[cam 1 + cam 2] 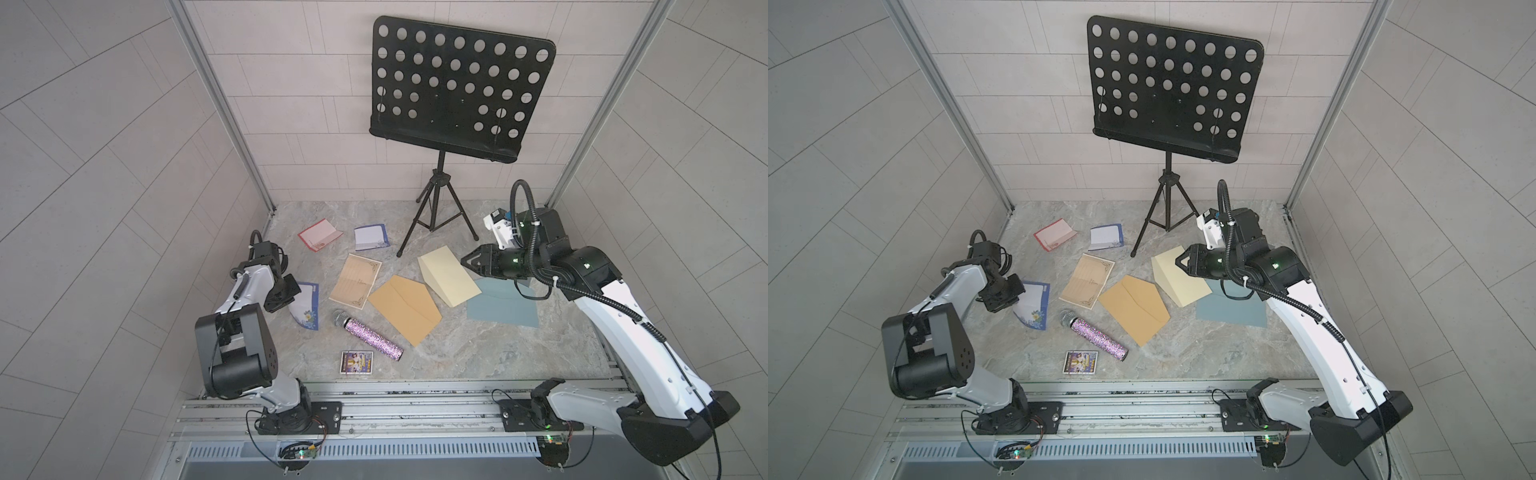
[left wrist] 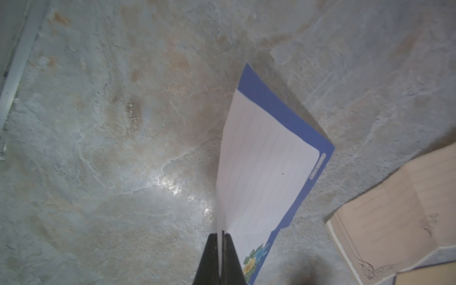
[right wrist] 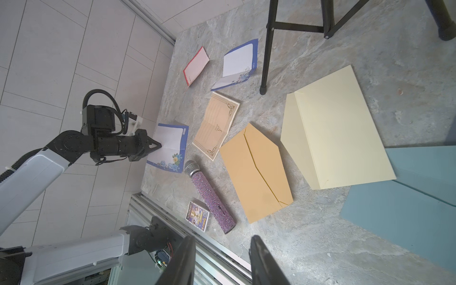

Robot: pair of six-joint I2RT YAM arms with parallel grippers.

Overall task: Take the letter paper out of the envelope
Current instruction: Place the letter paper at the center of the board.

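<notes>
While my left gripper (image 2: 220, 234) has its jaws pressed together on the blue-bordered letter paper (image 2: 266, 172), the pinch sits on the sheet's side edge, by the fold crease and just along from the flower print. From the left wrist view the lined sheet runs straight away from the fingertips, seen nearly edge-on at the jaws and fanning out beyond. In both top views the letter paper (image 1: 309, 307) lies on the left side of the marble tabletop (image 1: 478, 353), its long axis running roughly far-to-near. I cannot tell whether its low corner touches the stone.

It is clear of every envelope. The orange envelope (image 1: 405, 307), cream envelope (image 1: 449, 276) and teal envelope (image 1: 503, 307) all sit well apart to its right, with a tan ornate sheet (image 1: 355, 280) and a glitter microphone (image 1: 368, 334) in between.

My right gripper (image 3: 222, 238) hangs above the cream and teal envelopes with its jaws apart and nothing between them.

I judge the extraction done for this sheet. What remains is laying it down, and that is the left arm's job, since only it is near.
</notes>
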